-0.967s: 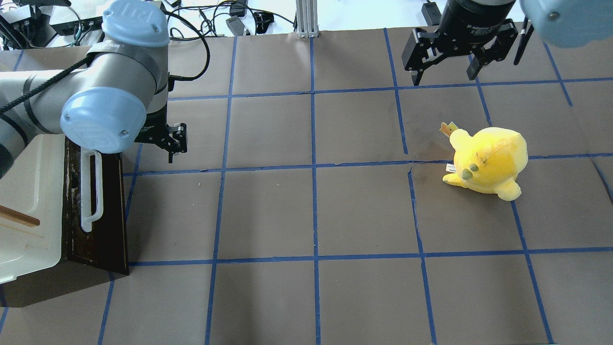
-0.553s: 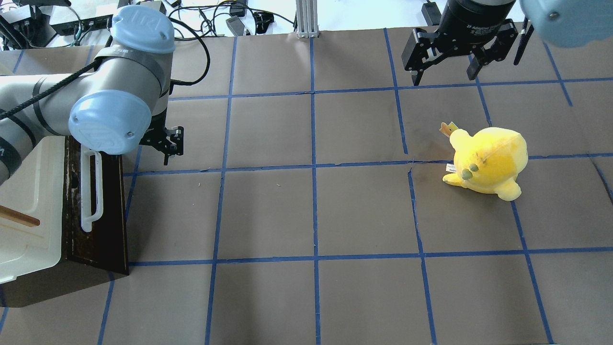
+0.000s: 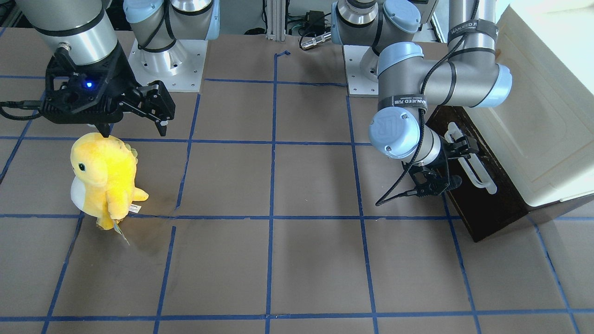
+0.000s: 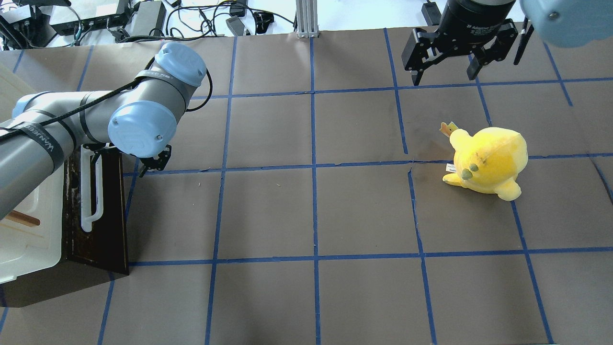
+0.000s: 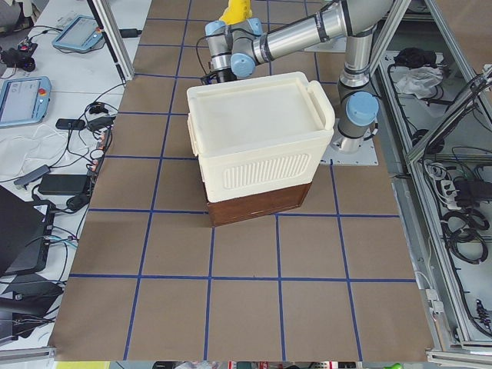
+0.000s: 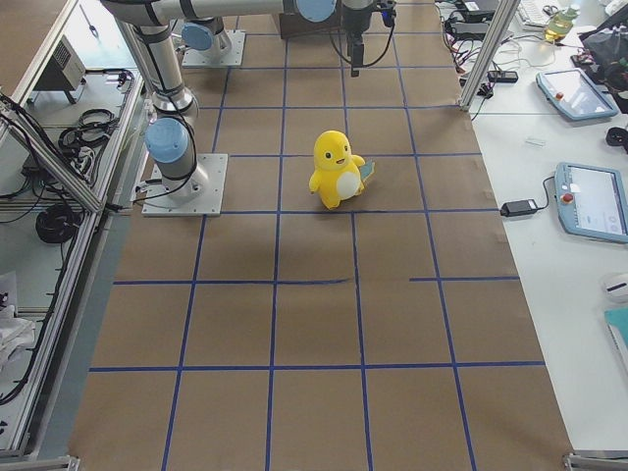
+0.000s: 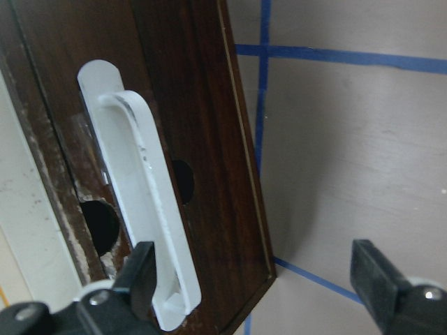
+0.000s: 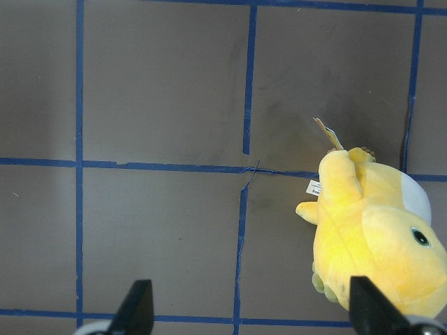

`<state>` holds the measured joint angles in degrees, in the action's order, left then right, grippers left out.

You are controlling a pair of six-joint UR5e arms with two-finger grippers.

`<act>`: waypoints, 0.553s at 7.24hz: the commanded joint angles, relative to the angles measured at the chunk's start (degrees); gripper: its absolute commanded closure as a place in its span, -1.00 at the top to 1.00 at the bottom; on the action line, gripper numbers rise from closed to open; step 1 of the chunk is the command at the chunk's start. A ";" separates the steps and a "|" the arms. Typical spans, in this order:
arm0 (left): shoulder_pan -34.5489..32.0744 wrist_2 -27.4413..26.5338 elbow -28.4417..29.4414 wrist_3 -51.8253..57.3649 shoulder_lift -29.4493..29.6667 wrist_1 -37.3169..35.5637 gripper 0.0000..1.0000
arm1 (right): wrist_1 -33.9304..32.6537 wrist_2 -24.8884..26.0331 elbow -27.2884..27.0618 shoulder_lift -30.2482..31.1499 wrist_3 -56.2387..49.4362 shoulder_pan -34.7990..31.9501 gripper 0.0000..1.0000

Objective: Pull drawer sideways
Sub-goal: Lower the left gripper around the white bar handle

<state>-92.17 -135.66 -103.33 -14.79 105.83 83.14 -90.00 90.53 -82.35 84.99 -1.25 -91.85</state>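
Note:
The dark brown drawer [image 4: 103,225] sits under a cream cabinet at the table's left edge, with its white loop handle [image 4: 91,191] on the front. It also shows in the front view [image 3: 487,208] and close up in the left wrist view [image 7: 202,125], where the handle [image 7: 140,195] runs down the frame. My left gripper [image 7: 258,286] is open, level with the drawer front at the handle's end. One finger [image 7: 140,272] is right beside the handle. In the overhead view the left gripper [image 4: 154,163] is mostly hidden under the wrist. My right gripper [image 4: 445,67] is open and empty above the table's far right.
The cream cabinet [image 3: 543,116] stands on the drawer unit, and a brown wooden handle [image 4: 19,219] shows on it. A yellow plush toy [image 4: 488,160] stands on the right half of the table, below the right gripper [image 3: 132,127]. Blue tape lines cross the brown table cover.
My left arm has swung and turned its wrist. The left gripper has moved closer to the drawer front and the handle's end. The right arm and the plush have not moved.

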 commanded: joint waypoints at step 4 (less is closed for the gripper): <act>-3.37 -12.78 -1.34 -8.39 5.08 5.28 1.00 | 0.00 0.00 0.00 0.00 0.02 0.00 1.00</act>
<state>-95.27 -146.61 -104.24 -21.00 109.97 87.44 -90.00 90.53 -82.35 84.99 -1.23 -91.85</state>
